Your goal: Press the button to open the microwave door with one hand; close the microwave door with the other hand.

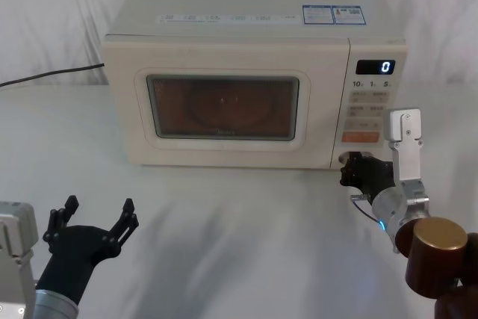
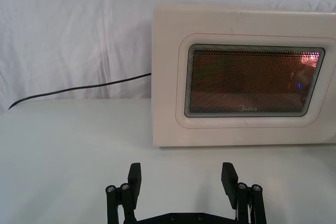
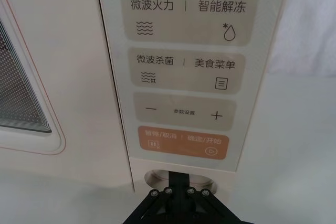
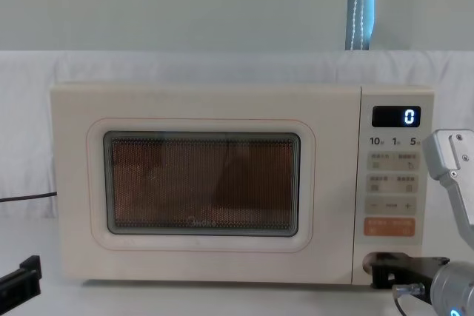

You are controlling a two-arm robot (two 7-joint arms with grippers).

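The cream microwave stands at the back of the table. Its door (image 1: pixel 224 110) (image 2: pixel 247 82) (image 4: pixel 204 186) looks flush with the body, and the window is a dark reddish brown. The button (image 3: pixel 156 176) is the wide key at the foot of the control panel. My right gripper (image 1: pixel 351 167) (image 3: pixel 178 182) (image 4: pixel 379 268) is shut, with its tips against that button and covering most of it. Near the front left of the table, well short of the door, my left gripper (image 1: pixel 97 218) (image 2: pixel 181 178) hangs open with nothing between its fingers.
An orange key (image 3: pixel 182 142) sits just above the button, and the display (image 1: pixel 376 67) reads 0. A black power cable (image 1: pixel 52 74) (image 2: pixel 79 86) runs off to the left behind the microwave. White cloth covers the table (image 1: pixel 239 237) and the backdrop.
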